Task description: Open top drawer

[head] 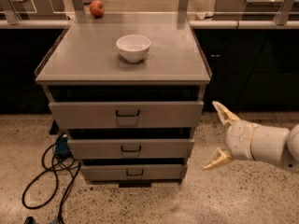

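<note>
- My pincer (218,136) hangs in the air just off the right side of the desk (84,55), about level with the middle drawer (93,148). It's spread wide, one finger pointing up-left and the other down-left, with nothing between them and nothing touching them.
- The top drawer (84,115) sits right under the desk surface. It's the widest front of the three, with its little dark wire handle (127,113) dead centre. The pincer is to the right of it, near but clear of the front.
- There's a dark gap above the top drawer's front and I can't see anything inside it. Same goes for the gaps above the middle drawer and the bottom drawer (103,172).
- My arm (266,143) is cut off by the right edge, so only the pale wrist end shows.
- A white bowl (133,47) sits on the desk, and there's a red apple (96,7) on the ledge behind it.
- Black cables (46,171) loop over the speckled floor (187,204) on the left and run out of the bottom edge. A small blue thing (61,146) is half tucked behind the desk there, and I can't tell what it is.
</note>
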`<state>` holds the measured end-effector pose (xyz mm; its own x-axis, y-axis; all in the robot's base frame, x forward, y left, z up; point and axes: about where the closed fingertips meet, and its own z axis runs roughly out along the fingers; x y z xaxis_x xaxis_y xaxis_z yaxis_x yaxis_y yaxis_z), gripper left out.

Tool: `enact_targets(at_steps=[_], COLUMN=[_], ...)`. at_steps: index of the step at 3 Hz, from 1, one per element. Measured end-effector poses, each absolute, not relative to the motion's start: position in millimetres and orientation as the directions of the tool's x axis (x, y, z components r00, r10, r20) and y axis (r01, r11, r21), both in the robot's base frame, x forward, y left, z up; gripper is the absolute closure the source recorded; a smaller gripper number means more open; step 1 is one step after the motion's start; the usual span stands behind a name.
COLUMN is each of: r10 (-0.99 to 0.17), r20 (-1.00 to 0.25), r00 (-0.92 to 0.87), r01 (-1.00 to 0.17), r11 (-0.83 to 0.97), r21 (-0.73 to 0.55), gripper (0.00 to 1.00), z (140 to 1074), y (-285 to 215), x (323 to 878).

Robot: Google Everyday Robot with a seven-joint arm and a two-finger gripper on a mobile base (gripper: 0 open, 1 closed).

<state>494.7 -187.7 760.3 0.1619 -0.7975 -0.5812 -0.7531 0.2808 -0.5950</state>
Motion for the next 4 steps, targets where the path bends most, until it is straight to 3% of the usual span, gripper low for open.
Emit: enact_targets(at_steps=[2,4], r10=[-0.817,-0.815], r20=[-0.549,-0.545], r00=[0.177,0.196], r01=[-0.807,-0.895], r11=[0.199,0.079], r21=[-0.556,-0.440], gripper=[0.00,0.00], z=[765.3,718.5], y=[-164.6,-87.8], x=[578.4,581.8])
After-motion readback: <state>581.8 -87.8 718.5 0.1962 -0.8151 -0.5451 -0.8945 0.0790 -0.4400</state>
